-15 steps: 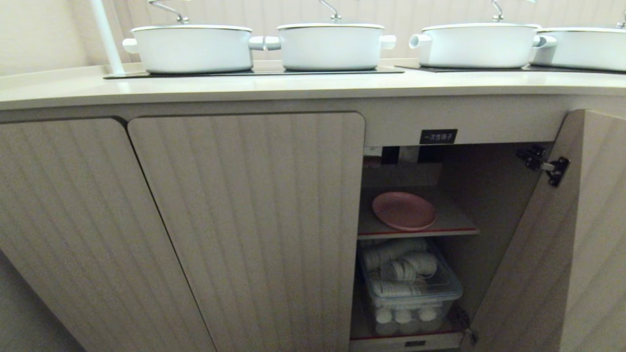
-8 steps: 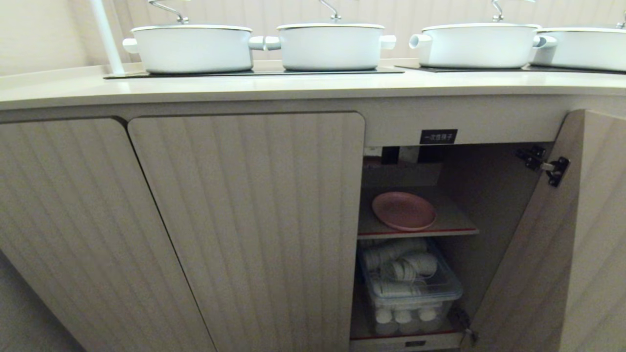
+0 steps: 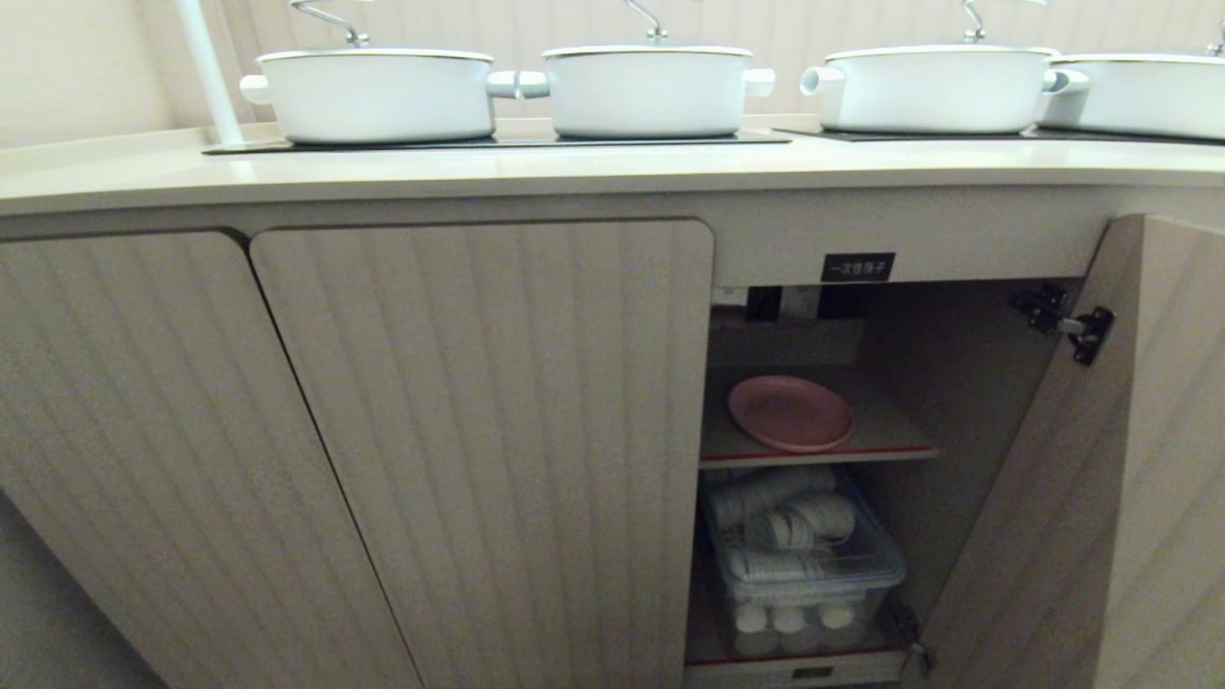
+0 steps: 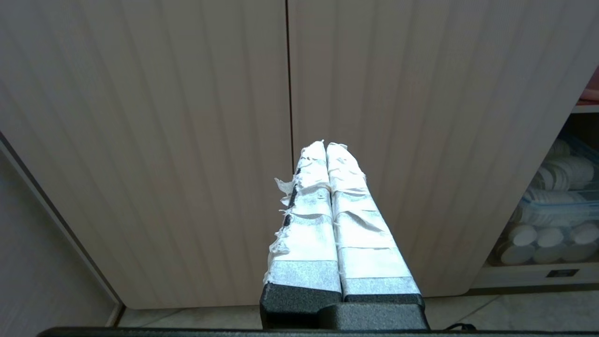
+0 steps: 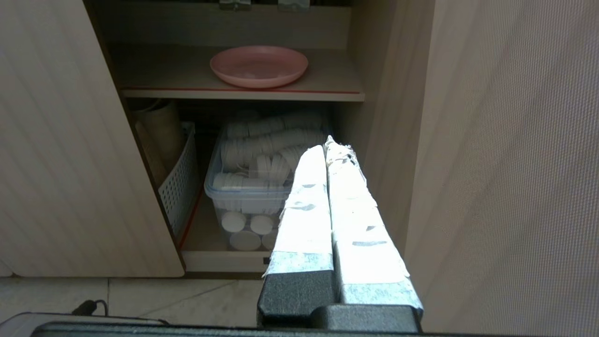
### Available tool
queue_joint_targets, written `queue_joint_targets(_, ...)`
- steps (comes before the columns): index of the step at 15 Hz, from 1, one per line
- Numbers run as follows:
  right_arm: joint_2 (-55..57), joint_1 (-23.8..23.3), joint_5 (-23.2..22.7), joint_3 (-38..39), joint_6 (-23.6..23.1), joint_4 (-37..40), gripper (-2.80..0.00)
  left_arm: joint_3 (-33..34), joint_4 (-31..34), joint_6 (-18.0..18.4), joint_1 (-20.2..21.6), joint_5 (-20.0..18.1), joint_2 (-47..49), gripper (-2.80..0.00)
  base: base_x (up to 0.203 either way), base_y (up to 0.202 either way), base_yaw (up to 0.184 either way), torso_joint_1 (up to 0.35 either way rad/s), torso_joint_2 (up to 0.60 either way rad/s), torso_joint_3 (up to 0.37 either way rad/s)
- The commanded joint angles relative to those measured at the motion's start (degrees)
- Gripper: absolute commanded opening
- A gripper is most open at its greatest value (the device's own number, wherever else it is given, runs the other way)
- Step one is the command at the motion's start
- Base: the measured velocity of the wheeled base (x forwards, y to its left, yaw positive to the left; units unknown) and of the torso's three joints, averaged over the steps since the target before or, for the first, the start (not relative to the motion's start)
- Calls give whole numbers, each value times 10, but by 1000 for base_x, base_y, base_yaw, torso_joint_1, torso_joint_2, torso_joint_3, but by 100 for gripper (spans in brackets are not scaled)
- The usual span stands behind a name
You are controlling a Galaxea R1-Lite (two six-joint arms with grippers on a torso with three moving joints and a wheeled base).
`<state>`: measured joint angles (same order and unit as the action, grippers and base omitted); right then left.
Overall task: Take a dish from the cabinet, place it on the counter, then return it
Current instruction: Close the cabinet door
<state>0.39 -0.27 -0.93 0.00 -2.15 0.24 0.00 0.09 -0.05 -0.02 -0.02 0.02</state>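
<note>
overhead, dish (image 3: pixel 790 412) lies on the cabinet (image 3: pixel 866 335) shelf under the surface (image 3: pixel 478 167). left claw (image 4: pixel 326 146) pinched empty, facing closed doors. right claw (image 5: pixel 325 146) pinched empty, dish beyond; reaching unopened would likely shove it inward.

Both arms parked low and out of the head view, left gripper (image 4: pixel 326 145) with taped fingers (image 4: pixel 309 206) pressed flat together, right gripper (image 5: pixel 326 146) same deal, taped pads touching along their whole length, nothing held in either.
</note>
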Motion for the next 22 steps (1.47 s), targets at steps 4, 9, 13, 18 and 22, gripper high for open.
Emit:
queue_joint_targets(4, -3, 0, 0, 0, -1, 0, -280, 0, 0, 0, 0, 0, 0, -280, 0, 0, 0, 0, 0, 0)
queue_joint_targets(9, -3, 0, 0, 0, -1, 0, -280, 0, 0, 0, 0, 0, 0, -280, 0, 0, 0, 0, 0, 0)
queue_joint_targets(13, -4, 0, 0, 0, -1, 0, -280, 0, 0, 0, 0, -1, 0, -280, 0, 0, 0, 0, 0, 0)
queue_joint_targets(18, -4, 0, 0, 0, -1, 0, -280, 0, -1, 0, 0, -1, 0, -280, 0, 0, 0, 0, 0, 0)
queue_joint_targets(22, -3, 0, 0, 0, -1, 0, -280, 0, -1, 0, 0, -1, 0, -280, 0, 0, 0, 0, 0, 0)
